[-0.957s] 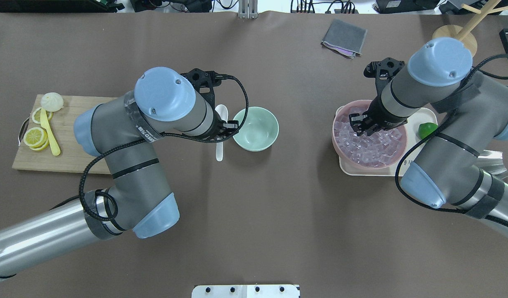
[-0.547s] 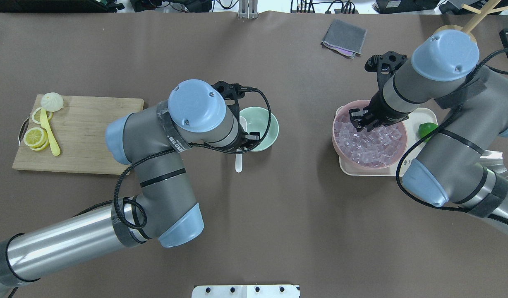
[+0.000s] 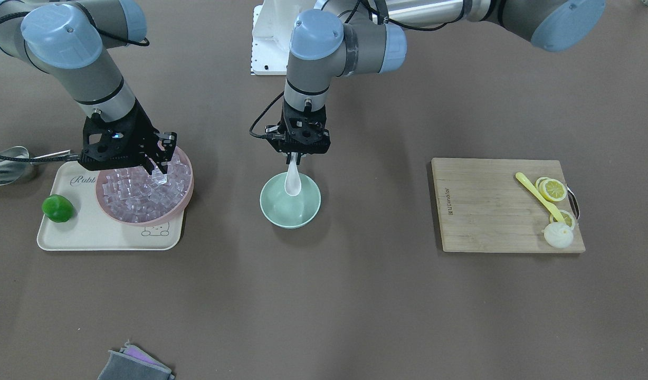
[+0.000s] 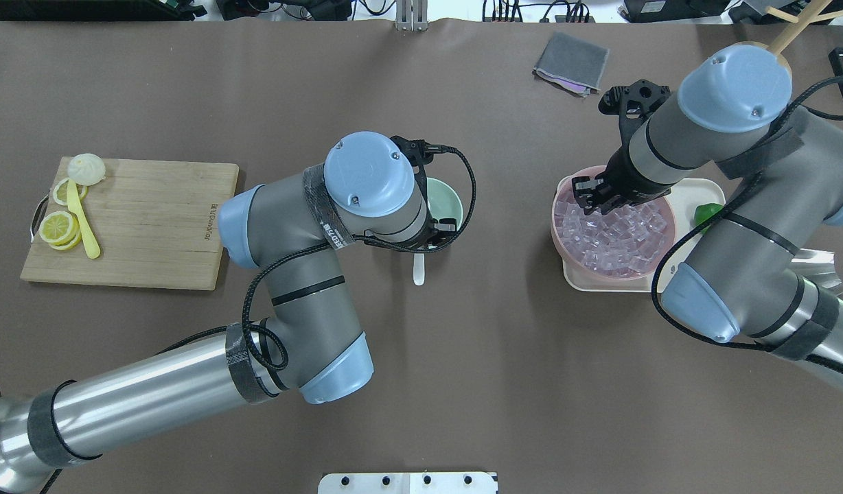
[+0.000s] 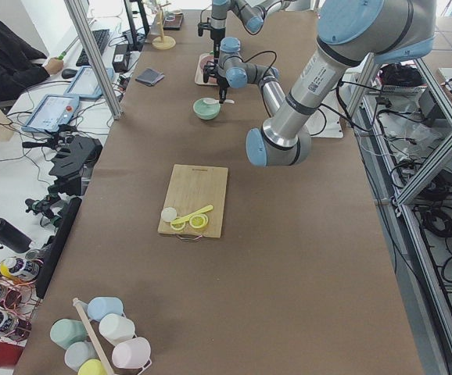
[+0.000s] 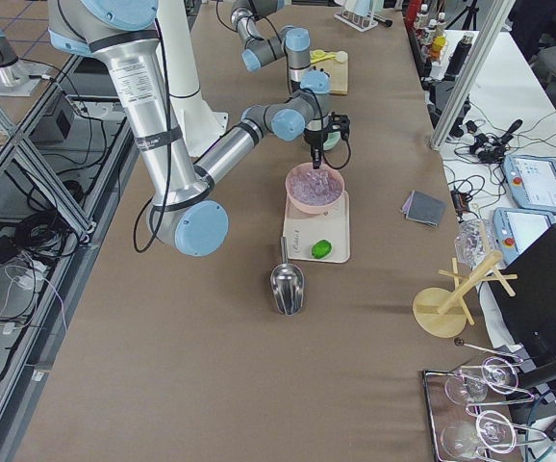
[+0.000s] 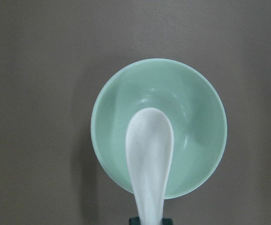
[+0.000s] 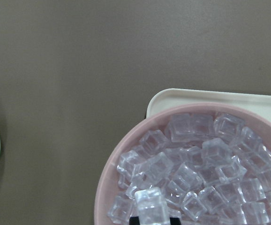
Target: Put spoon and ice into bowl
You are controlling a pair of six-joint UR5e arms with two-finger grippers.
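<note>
My left gripper [image 3: 294, 154] is shut on the handle of the white spoon [image 3: 292, 180] and holds it upright, scoop down. The scoop hangs over the mint-green bowl [image 3: 271, 208]. The left wrist view shows the spoon [image 7: 149, 154] above the bowl's inside [image 7: 191, 117]. In the overhead view my left wrist hides most of the bowl [image 4: 450, 199]. My right gripper [image 3: 158, 170] is shut on one clear ice cube [image 8: 150, 205] just above the pile of ice in the pink bowl [image 3: 189, 191].
The pink bowl stands on a cream tray [image 3: 92, 238] beside a green lime [image 3: 57, 207]. A metal scoop [image 3: 2, 166] lies beside the tray. A wooden cutting board [image 3: 487, 211] carries lemon slices, a yellow utensil and a bun. A grey cloth [image 4: 571, 62] lies at the far edge.
My left arm has carried the spoon rightwards from beside the mint bowl to over it. My right gripper has risen from the ice pile with a cube and shifted slightly left.
</note>
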